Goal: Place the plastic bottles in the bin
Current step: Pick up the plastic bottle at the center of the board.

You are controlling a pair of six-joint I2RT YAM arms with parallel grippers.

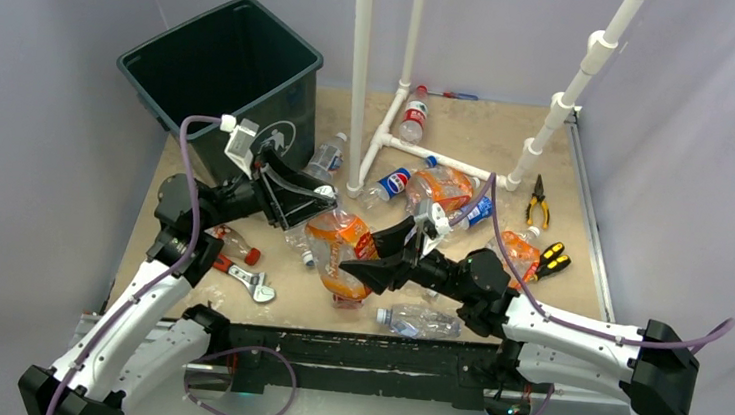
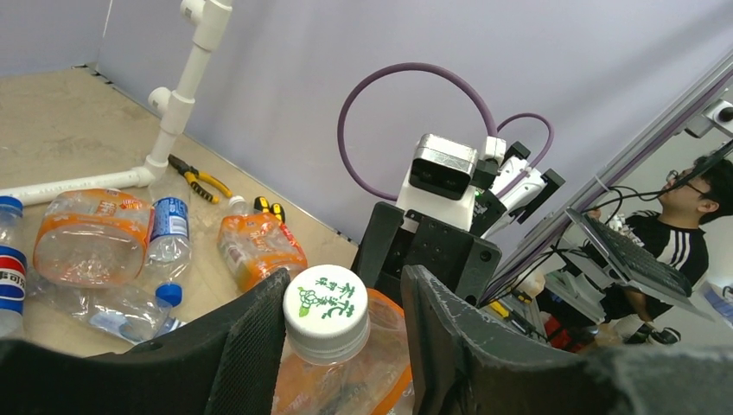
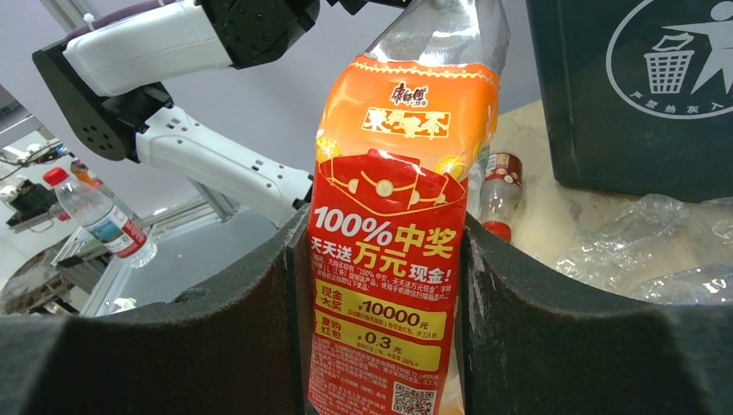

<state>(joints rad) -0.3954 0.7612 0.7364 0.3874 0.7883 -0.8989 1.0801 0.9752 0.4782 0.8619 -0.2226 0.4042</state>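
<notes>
One orange-labelled bottle (image 1: 337,252) is found between the two grippers, just in front of the bin (image 1: 297,101). Its lower body is clamped between the fingers of the right gripper (image 3: 385,229), which are pressed against both sides of the label. Its white cap (image 2: 326,313) is flanked by the fingers of the left gripper (image 2: 346,281). These are set wider apart than the cap, and whether the shoulder below is gripped cannot be told.

One bin is seen, upright at the far left of the bench (image 1: 577,286). Ten bottles are counted from above: the held one and nine lying on the bench. Of the nine, two are orange-labelled, two red-capped, two blue-labelled and three clear. One wrench (image 1: 247,279) and one pair of pliers (image 1: 538,197) are also seen.
</notes>
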